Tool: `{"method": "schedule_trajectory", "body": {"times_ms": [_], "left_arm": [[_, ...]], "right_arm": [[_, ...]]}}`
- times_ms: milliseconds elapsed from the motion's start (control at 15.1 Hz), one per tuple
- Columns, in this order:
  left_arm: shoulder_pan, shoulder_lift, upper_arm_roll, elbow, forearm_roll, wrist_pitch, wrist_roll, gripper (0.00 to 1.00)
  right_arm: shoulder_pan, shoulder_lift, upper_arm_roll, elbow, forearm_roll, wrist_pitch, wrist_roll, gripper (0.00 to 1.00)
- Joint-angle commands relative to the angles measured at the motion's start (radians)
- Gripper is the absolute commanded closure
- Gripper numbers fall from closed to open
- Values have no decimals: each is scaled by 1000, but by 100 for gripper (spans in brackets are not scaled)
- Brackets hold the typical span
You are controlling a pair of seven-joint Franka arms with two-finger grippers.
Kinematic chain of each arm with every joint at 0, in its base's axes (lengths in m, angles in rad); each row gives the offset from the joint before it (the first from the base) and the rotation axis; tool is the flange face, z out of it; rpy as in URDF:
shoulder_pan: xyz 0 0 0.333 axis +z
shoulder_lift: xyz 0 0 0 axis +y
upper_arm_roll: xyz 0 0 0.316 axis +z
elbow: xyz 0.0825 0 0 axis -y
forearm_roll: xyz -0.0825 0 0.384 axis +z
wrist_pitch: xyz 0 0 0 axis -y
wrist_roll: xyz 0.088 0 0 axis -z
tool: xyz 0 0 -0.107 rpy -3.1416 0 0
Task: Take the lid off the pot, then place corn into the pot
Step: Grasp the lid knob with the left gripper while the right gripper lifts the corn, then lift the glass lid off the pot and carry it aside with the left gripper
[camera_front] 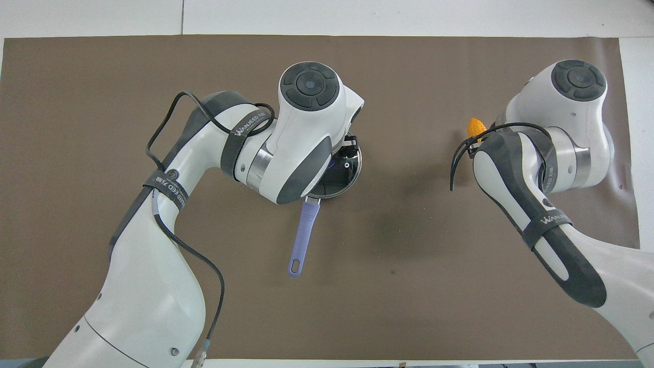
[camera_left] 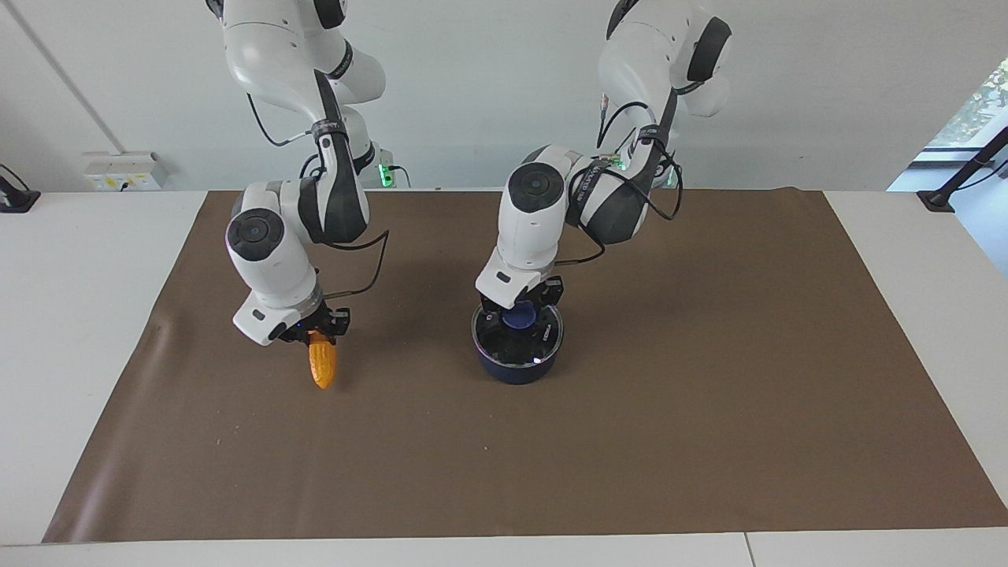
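**Lid grip first, corn waits its turn**

Toward the right arm's end of the bench [camera_left: 94, 331], the right hand [camera_left: 319, 335] is clenched on the corn [camera_left: 323, 366], which hangs tip-down just above the brown mat [camera_left: 709, 394]. Near mid-bench the pot [camera_left: 516, 366] sits with the lid [camera_left: 543, 335] still on it. The left hand [camera_left: 520, 311] is down at the blue knob [camera_left: 520, 316], fingers either side; whether it is clamped yet I cannot tell. To do this step well, squeeze the knob squarely, lift straight up so the pot stays put, and carry the lid well aside before the corn comes over.
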Motion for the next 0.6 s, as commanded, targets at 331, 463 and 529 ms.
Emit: {"method": "schedule_trajectory", "body": {"times_ms": [331,463,529], "left_arm": [[199,-244,17,39,-50,-246,59,100],[317,-283,21,29,-52,-322,259,100],[393,-290,19,7,-52,-344,377,100]], "right_arm": [[32,7,50,121,67,-101,76,100],[130,58,72,291,86,-205,210,100],[180,76,72,347,86,-212,287,100]]}}
